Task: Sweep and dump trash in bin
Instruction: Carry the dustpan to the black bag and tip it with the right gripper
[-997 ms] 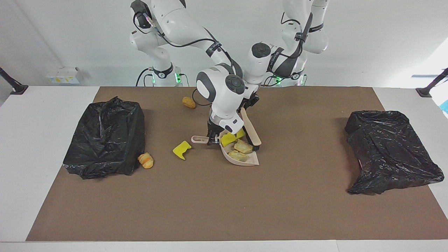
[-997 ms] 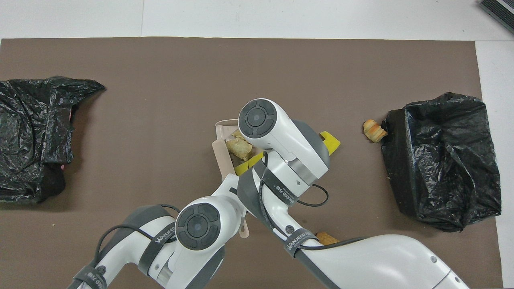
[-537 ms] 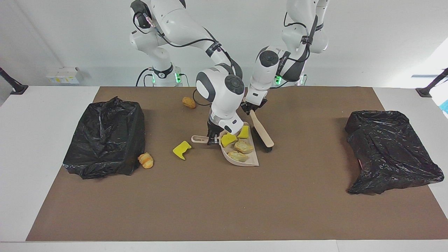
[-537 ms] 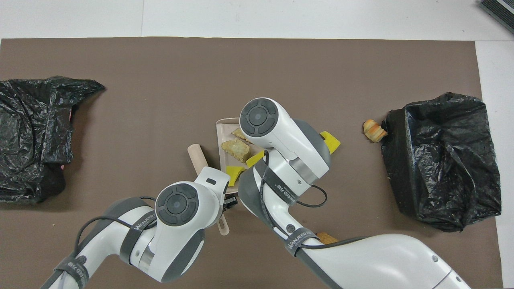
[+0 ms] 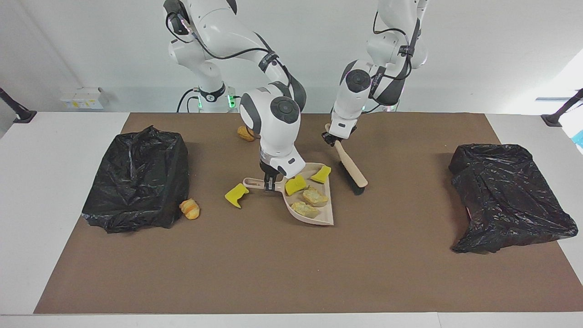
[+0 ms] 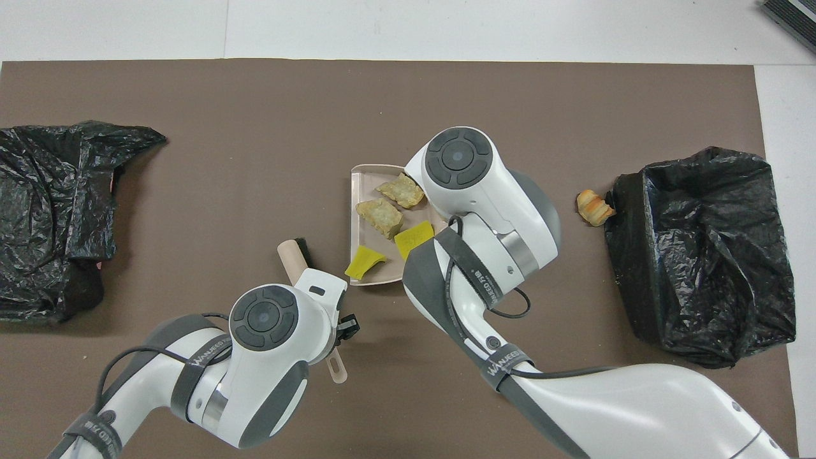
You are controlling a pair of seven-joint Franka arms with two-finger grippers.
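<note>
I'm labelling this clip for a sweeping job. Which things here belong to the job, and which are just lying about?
Part of the job:
dustpan with four scraps, held by the right gripper
brush, held by the left gripper
loose yellow scrap
bread roll
bread lump
two black-bagged bins

Lying about:
small white box

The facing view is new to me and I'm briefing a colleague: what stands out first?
Mid-table, the right gripper holds a beige dustpan carrying four trash pieces. Beside it, the left gripper holds a brush. A black-bagged bin sits at the right arm's end, another bagged bin at the left arm's.
</note>
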